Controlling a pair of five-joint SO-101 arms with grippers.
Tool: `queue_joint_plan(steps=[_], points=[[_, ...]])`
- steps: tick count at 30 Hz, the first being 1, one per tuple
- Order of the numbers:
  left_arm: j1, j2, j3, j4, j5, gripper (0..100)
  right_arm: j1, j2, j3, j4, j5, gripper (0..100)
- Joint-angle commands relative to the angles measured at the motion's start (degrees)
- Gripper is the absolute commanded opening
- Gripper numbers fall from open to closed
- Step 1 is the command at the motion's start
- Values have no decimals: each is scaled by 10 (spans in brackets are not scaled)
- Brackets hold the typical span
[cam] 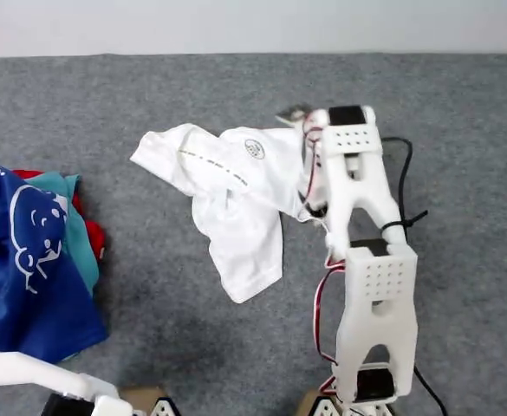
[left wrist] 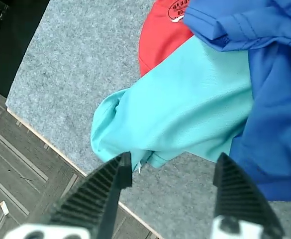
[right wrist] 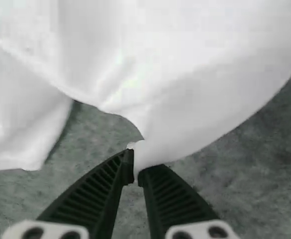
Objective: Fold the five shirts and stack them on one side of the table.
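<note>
- The right gripper [right wrist: 135,167] is clenched on a thin pinch of the crumpled white cotton shirt [cam: 236,195]. The shirt sprawls just past the centre of the grey felt tabletop [cam: 461,130], toward twelve o'clock, with the pinched edge on its three o'clock side.
- At nine o'clock on the tabletop lies a loose heap. A royal-blue shirt with a white print [cam: 28,260] is on top, a teal knit shirt [left wrist: 185,109] is under it, and a red shirt [left wrist: 160,30] peeks out beneath both.
- The left gripper [left wrist: 174,162] hangs released, jaws wide apart, above the teal shirt's edge near the rim of the tabletop, holding nothing.
- The step in hand appears to be spreading the white shirt flat before folding. The cloth is bunched and overlapped, so a slow, low drag toward three o'clock should smooth it better than a high lift.
- The pinch looks slight, and a jerk could slip the fabric free. A second hold by the left gripper on the opposite edge would let the cloth be tensioned evenly before the first fold.
</note>
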Motion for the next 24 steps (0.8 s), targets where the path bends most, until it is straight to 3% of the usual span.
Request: queue_joint_plan(steps=[1, 10, 15, 18, 21, 24], points=[[0, -33, -8, 2, 4, 261, -45, -47, -66, 27, 11, 9], [50, -132, -5, 0, 4, 261, -255, -228, -65, 24, 32, 9], [57, -138, -1, 0, 5, 261, -366, -242, -65, 23, 32, 9], [56, -141, 21, -1, 5, 261, -392, -230, -66, 5, 28, 16], [55, -142, 36, 1, 5, 261, -391, -233, -74, 18, 23, 109], [61, -142, 36, 4, 4, 265, -376, -256, -79, 26, -54, 272]])
